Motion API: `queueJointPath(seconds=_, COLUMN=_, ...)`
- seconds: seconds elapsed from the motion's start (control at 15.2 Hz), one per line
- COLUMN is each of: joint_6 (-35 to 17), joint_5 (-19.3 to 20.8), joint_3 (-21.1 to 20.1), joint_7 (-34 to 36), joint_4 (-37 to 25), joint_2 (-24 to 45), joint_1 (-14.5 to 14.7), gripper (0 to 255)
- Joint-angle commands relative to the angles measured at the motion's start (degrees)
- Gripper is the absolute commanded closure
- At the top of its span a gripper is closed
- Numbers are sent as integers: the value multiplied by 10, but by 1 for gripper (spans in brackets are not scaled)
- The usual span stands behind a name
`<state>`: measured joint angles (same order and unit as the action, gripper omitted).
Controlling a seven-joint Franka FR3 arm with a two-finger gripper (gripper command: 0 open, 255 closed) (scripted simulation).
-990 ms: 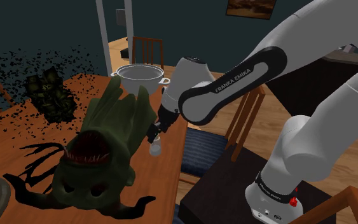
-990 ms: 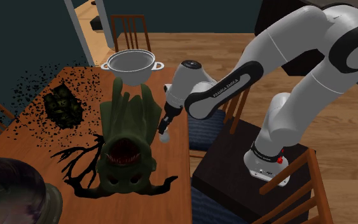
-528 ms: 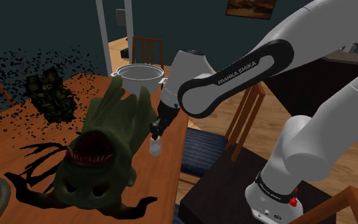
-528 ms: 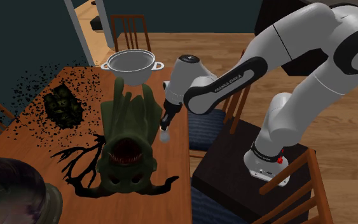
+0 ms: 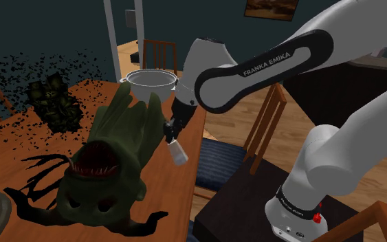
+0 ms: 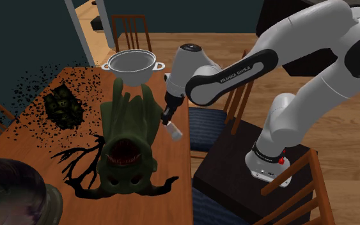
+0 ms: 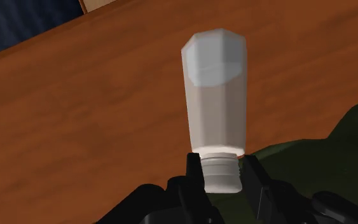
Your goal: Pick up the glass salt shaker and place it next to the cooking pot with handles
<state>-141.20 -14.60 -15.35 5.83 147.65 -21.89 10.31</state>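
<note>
My black gripper [image 5: 170,130] [image 6: 167,119] is shut on the cap end of the pale glass salt shaker [image 5: 178,152] [image 6: 174,130], which hangs tilted below the fingers, lifted off the wooden table [image 5: 6,148]. In the wrist view the shaker [image 7: 214,95] sticks out past the gripper [image 7: 220,179], its ribbed cap clasped between both fingers. The metal cooking pot with handles [image 5: 150,84] [image 6: 132,65] stands at the table's far end, beyond the gripper.
A big dark green monster figure [image 5: 109,165] [image 6: 128,144] stands right beside the shaker. A dark leafy clump [image 5: 53,102] with black specks lies at the shoulder view's left. A blue-cushioned chair [image 5: 223,161] stands at the table edge, another chair [image 5: 159,55] behind the pot.
The fingers have closed on the shaker's cap and lifted it off the table; it now hangs tilted. The arm has risen and shifted slightly toward the pot.
</note>
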Motion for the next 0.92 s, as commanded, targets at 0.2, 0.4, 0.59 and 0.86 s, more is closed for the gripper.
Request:
queueJointPath(seconds=0.2, joint_6=44, joint_5=5, joint_3=4, joint_7=6, joint_4=-27, joint_2=-22, joint_1=-2, gripper=255)
queueJointPath(seconds=0.4, joint_6=70, joint_5=8, joint_3=6, joint_7=8, joint_4=-43, joint_2=-32, joint_1=-3, gripper=255)
queueJointPath(seconds=0.59, joint_6=95, joint_5=11, joint_3=9, joint_7=10, joint_4=-60, joint_2=-41, joint_1=-5, gripper=255)
queueJointPath(seconds=0.86, joint_6=128, joint_5=14, joint_3=12, joint_7=14, joint_4=-83, joint_2=-50, joint_1=-6, gripper=255)
